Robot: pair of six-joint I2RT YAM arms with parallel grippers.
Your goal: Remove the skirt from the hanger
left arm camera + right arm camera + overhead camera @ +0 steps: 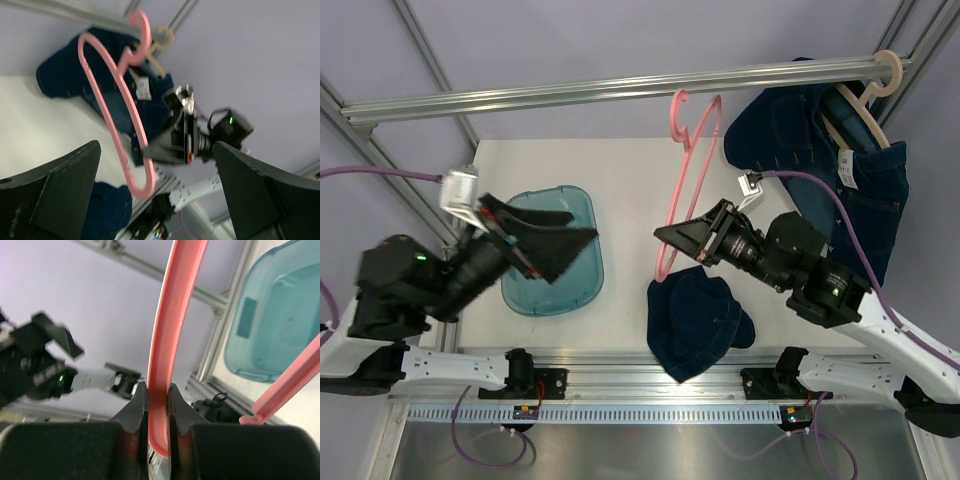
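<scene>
1. The skirt (698, 320) is lying in a crumpled dark blue heap on the white table (620, 180), directly under the lower end of the pink hanger (688, 170) and off it entirely
2. The pink hanger is hanging bare and tilted, with its hook pointing up towards the metal rail (620, 85); whether the hook is touching the rail cannot be told
3. The right gripper (670, 237) is gripping the pink hanger at its lower end; in the right wrist view its jaws are pressing tightly against both sides of the hanger's thin bar, with only that bar between them
4. The left gripper (552, 243) is hovering well to the left of the pink hanger with its jaws spread fully wide and nothing between them; in the left wrist view its two dark fingers (55, 195) are framing the hanger from a distance without touching it
5. A teal tray (570, 290) is sitting on the table left of the pink hanger, underneath the left gripper
6. Another dark denim garment (820, 150) is hanging on a beige hanger (880, 80) from the rail, to the right of the pink hanger and behind the right arm
</scene>
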